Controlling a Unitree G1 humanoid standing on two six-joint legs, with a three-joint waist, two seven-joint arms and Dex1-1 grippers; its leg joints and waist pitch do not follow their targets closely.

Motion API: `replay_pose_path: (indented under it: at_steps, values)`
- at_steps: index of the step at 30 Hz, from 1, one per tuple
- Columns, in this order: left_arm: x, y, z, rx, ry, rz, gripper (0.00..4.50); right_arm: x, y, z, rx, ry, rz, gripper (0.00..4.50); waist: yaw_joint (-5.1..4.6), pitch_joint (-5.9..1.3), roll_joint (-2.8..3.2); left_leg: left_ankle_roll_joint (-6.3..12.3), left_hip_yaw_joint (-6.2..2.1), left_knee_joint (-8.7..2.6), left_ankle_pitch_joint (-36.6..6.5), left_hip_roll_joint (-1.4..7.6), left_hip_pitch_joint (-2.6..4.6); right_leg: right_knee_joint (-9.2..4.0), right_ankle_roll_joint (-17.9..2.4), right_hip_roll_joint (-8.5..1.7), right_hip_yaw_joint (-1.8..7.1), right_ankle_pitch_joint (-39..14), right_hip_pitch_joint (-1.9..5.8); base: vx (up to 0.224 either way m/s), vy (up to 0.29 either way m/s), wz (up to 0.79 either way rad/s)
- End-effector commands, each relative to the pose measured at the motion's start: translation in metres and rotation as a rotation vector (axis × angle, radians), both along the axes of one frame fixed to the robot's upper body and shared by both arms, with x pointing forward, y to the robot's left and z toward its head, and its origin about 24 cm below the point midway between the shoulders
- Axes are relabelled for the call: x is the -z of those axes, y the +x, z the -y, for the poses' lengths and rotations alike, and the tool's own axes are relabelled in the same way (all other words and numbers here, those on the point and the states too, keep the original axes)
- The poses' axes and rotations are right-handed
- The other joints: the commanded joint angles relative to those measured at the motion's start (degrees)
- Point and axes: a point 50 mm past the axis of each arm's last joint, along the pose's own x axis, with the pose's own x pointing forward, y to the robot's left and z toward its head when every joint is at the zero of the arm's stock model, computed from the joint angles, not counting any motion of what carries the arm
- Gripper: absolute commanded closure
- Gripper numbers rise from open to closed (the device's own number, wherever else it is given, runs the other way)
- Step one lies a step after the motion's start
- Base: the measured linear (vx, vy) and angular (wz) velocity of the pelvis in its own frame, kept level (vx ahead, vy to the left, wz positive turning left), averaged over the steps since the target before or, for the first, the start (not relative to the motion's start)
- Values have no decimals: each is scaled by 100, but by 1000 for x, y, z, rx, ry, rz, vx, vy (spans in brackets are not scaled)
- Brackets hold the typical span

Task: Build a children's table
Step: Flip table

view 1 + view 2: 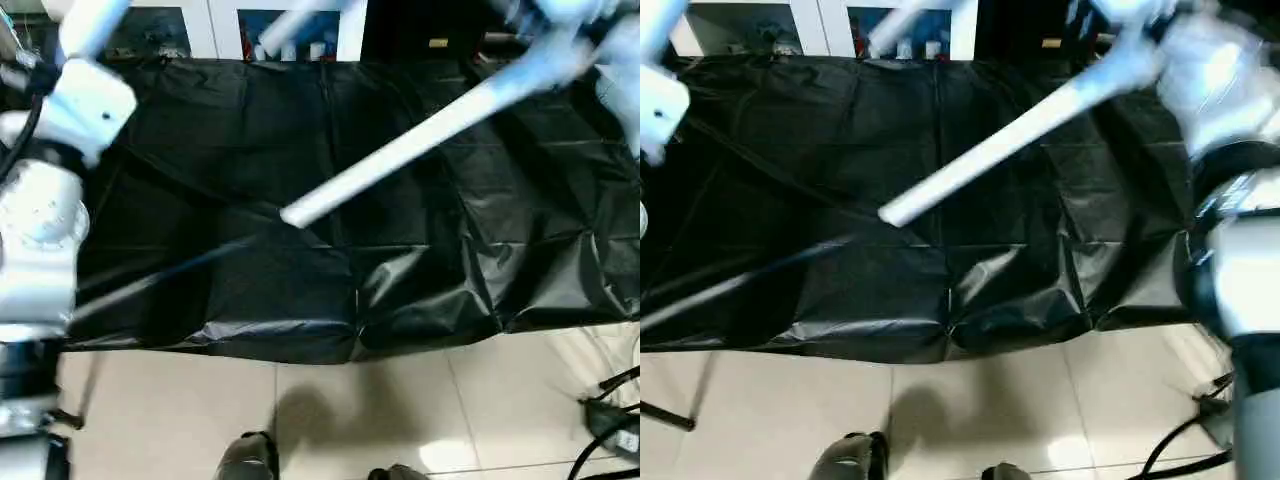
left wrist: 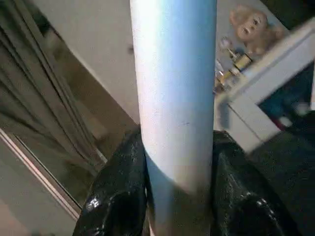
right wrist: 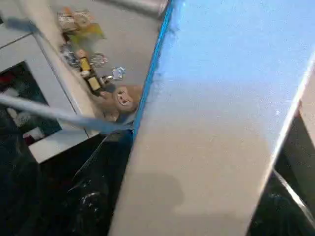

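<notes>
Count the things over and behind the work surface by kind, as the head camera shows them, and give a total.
white tapered plastic tube legs: 3
table draped in black cloth: 1
white cabinet with glass doors: 1
Total: 5

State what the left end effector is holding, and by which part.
A white plastic tube leg, gripped on its round shaft between the left end effector's black fingers.
</notes>
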Motion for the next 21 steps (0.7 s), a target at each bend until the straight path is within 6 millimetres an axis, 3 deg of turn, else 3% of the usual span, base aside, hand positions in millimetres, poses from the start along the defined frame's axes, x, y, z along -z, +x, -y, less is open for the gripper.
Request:
replay_pose_path:
  at_steps: [1,3,6,9,12,15,17,20,21]
  values:
    - [1,1,19,91,38,-28,304,14,1,-36,-99,-376,-98,233,-77,-504,-43,342,-44,-262,-1095,76,326,-368,-1170,-161,89,-53,160,0,0,0]
    - [4,1,21,104,17,-43,304,9,0,-38,-96,-400,-110,233,-96,-504,-59,261,-51,-266,-1183,80,340,-356,-1182,-145,82,20,154,0,0,0]
    - [11,1,26,129,-69,-74,305,-2,0,-43,-89,-420,-123,233,-122,-483,-53,161,-57,-295,-1471,83,354,-392,-1154,-177,92,-233,148,0,0,0]
    - [17,1,29,144,-133,-99,305,-11,-1,-49,-80,-449,-118,233,-149,-480,-86,84,-61,-306,-1657,81,353,-399,-1137,-180,86,-402,140,0,0,0]
    - [32,-2,35,154,-187,-148,306,-22,-3,-62,-72,-520,-95,233,-197,-461,-106,70,-76,-330,-1773,82,318,-423,-1087,-206,80,-641,146,0,0,0]
    - [48,-5,40,164,-225,-192,306,-27,-4,-71,-72,-563,-74,233,-240,-450,-119,1,-82,-346,-1926,92,331,-435,-1003,-203,89,-759,113,0,0,0]
    - [66,-8,44,162,-242,-251,306,-30,-5,-82,-92,-572,-60,233,-281,-444,-160,-38,-88,-363,-2024,103,343,-443,-953,-189,90,-696,103,0,0,0]
    - [82,-9,45,155,-261,-311,306,-28,-5,-89,-124,-564,-66,170,-297,-444,-162,-42,-94,-366,-2124,104,358,-443,-925,-195,97,-685,94,0,0,0]
    - [92,-10,44,147,-279,-344,306,-25,-4,-93,-142,-556,-78,170,-310,-434,-193,-72,-93,-375,-2238,112,373,-458,-905,-178,94,-752,76,0,0,0]
